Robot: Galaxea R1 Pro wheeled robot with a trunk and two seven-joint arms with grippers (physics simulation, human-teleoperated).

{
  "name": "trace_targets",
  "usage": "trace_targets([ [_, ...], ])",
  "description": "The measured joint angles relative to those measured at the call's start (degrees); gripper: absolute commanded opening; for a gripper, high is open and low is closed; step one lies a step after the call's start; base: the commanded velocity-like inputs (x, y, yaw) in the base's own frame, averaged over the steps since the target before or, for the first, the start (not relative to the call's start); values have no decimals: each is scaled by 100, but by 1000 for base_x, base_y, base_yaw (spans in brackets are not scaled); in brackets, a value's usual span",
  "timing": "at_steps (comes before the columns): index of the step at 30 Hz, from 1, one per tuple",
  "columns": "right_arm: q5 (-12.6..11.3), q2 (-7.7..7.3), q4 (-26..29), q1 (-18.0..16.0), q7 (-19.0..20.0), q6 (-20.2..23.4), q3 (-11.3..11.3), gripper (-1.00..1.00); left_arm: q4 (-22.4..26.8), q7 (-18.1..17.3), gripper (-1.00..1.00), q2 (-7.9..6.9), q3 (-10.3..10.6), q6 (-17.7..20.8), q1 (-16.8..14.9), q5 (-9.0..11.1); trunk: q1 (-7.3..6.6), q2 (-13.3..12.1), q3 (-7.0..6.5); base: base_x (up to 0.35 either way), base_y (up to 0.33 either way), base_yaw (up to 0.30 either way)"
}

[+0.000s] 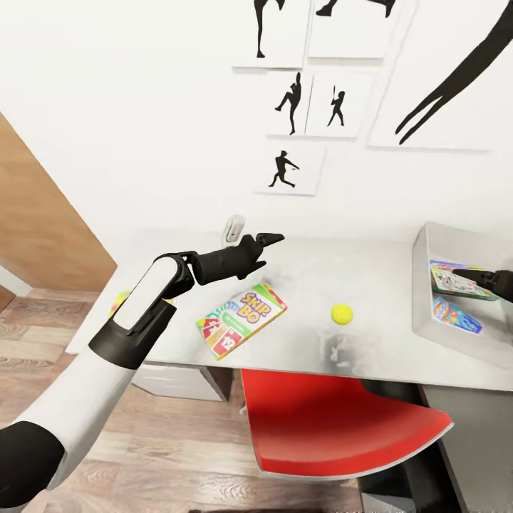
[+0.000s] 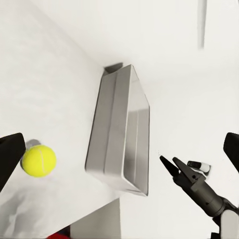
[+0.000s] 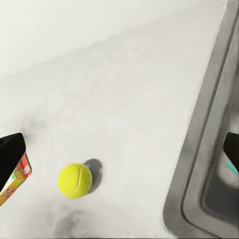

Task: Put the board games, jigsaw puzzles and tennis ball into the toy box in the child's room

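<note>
Yellow tennis ball sits loose on the table, between the Skip-Bo game at its nine o'clock and the toy box at three. I judge collection midway. My left gripper hovers released, the ball well outside its jaws. Right gripper, over the box: state unclear. Next: descend, grasp.

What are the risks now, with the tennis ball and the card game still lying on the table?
1. The tennis ball lies loose on the table; a nudge from the fingers may roll it toward the front edge.
2. The Skip-Bo box lies flat near the front edge, so a grasp could slide it off.
3. The toy box already holds two boxes, with the right gripper above it; a collision seems possible.
</note>
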State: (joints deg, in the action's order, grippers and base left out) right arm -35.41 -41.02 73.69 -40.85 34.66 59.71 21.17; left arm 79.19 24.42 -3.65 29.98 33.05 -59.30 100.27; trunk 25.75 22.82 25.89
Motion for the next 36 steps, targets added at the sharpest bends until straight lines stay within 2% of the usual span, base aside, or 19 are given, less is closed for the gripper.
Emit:
trace_targets([
  [5,-6,-18,45,255,1,0,188,100,0,0,100,3,2,0,-4,-1,0,0,-12,0,0,-251],
  [10,-9,-24,61,385,2,0,255,100,0,0,100,5,3,0,-5,-1,0,0,-24,0,0,-265],
  [20,-12,-28,72,490,0,0,313,100,0,-1,100,2,3,0,-6,2,0,0,-47,0,7,-273],
  [27,-13,-26,73,534,4,-1,331,100,0,-3,100,3,3,0,-7,3,0,0,-62,0,132,-264],
  [36,-3,-23,76,613,8,0,517,100,6,-1,100,0,3,0,-6,0,0,0,-72,0,128,-115],
])
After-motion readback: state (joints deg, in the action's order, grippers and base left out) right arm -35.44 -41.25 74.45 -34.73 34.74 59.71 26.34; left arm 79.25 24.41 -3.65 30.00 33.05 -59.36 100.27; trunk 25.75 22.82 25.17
